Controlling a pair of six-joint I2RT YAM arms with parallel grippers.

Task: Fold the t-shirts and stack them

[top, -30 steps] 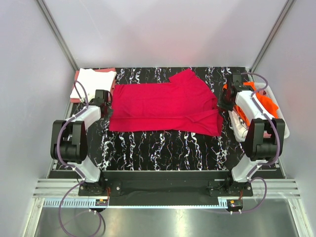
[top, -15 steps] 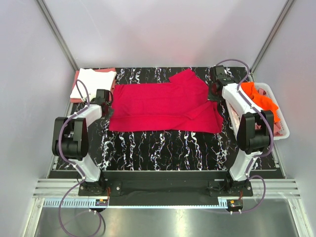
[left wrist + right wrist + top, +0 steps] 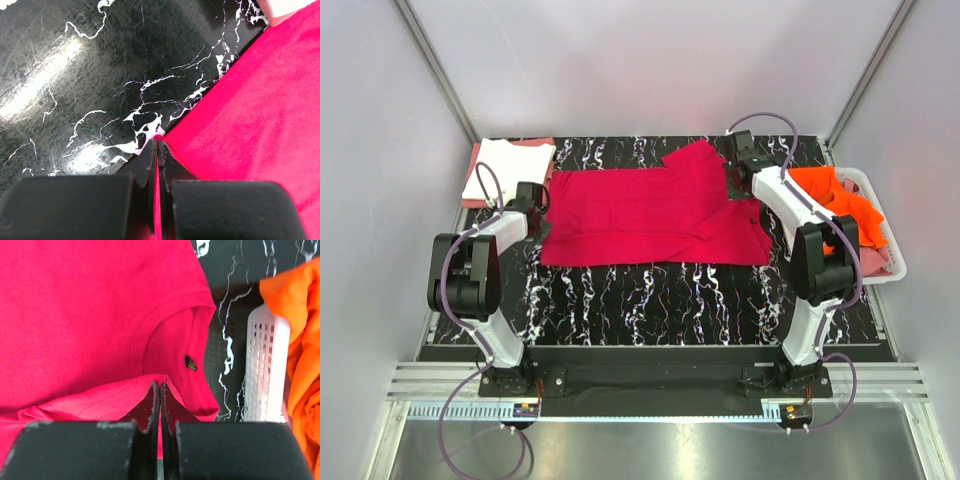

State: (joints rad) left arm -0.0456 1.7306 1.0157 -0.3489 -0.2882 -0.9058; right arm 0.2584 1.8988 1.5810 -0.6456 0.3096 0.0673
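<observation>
The crimson t-shirt (image 3: 640, 215) lies spread mid-frame in the top view, the left gripper (image 3: 158, 142) and right gripper (image 3: 160, 387) each pinching its cloth, apparently mid-fold; next, the held right-hand fold wants carrying leftward, evenly.

1 spread t-shirt (image 3: 640, 215) lies mid-way along the counter (image 3: 650, 300). 2 folded t-shirts (image 3: 507, 165) are stacked at the far-left corner. A basket (image 3: 267, 370) holding loose t-shirts (image 3: 840, 195) stands on the right.
</observation>
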